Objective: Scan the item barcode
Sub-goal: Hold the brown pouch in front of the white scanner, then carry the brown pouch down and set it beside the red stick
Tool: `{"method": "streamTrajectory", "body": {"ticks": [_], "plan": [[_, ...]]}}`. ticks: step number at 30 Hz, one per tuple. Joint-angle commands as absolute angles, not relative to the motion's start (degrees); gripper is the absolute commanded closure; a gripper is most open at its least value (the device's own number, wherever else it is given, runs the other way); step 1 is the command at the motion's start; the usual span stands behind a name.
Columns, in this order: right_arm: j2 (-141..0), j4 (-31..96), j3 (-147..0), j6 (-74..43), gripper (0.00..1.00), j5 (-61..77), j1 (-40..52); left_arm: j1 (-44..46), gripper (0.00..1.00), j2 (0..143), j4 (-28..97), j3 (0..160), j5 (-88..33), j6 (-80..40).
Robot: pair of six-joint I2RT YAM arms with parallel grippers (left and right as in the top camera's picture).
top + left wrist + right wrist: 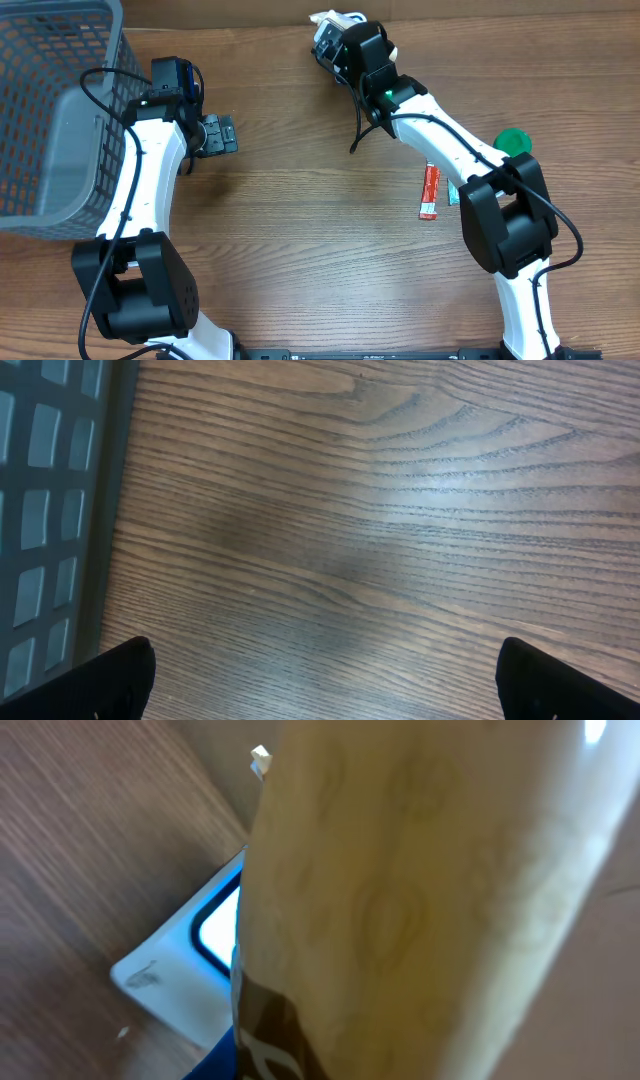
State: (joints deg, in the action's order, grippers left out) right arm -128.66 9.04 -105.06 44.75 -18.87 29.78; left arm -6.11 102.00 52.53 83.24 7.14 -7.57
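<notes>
Wood table (300,220): grey basket (50,110) left; white scanner (165,975) far edge; red sachet (429,192), green disc (514,141) right.

We look down on a desk (300,250) of brown wood grain that shows in every view. Its grain runs side to side, and we catch soft light glancing off the surface.

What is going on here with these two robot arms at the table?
The right gripper is holding a pale packet at the far side of the table, close over a white device with a lit window, apparently the scanner. The left gripper hangs open and empty above the table beside the grey basket. A red sachet and a green round thing lie on the table by the right arm.
</notes>
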Motion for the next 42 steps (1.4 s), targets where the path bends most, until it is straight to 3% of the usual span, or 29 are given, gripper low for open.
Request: {"method": "streamTrajectory", "body": {"ticks": [1, 11, 16, 21, 28, 34, 37, 42], "plan": [[-128.09, 8.86, -106.04, 39.00, 0.96, -18.74, 30.59, -6.24, 0.00, 100.64, 52.47, 84.23, 7.70, -7.75], [-128.09, 3.42, -106.04, 38.22, 0.96, -17.98, 30.59, -6.24, 0.00, 100.64, 52.45, 84.23, 7.70, -7.75], [-125.78, 2.50, -106.17, 29.61, 0.97, -22.90, 30.59, -6.24, 0.00, 100.64, 52.45, 84.23, 7.70, -7.75], [-116.40, 6.33, -106.17, 21.52, 0.97, -17.34, 30.59, -6.24, 0.01, 100.64, 52.45, 84.23, 7.70, -7.75], [-102.24, 25.43, -106.17, 7.25, 0.96, -10.52, 28.93, -6.24, 0.01, 100.64, 52.45, 84.23, 7.70, -7.75], [-99.61, 55.81, -106.00, 4.25, 0.96, 17.96, 22.94, -6.26, 0.00, 100.64, 52.45, 84.23, 7.70, -7.75], [-101.34, 67.51, -104.22, 4.27, 0.96, 21.67, 20.71, -6.24, 0.01, 100.64, 52.45, 84.23, 7.70, -7.75], [-104.25, 70.52, -95.59, 6.46, 0.96, 21.52, 19.40, -6.24, 0.00, 100.64, 52.45, 84.23, 7.70, -7.75]]}}
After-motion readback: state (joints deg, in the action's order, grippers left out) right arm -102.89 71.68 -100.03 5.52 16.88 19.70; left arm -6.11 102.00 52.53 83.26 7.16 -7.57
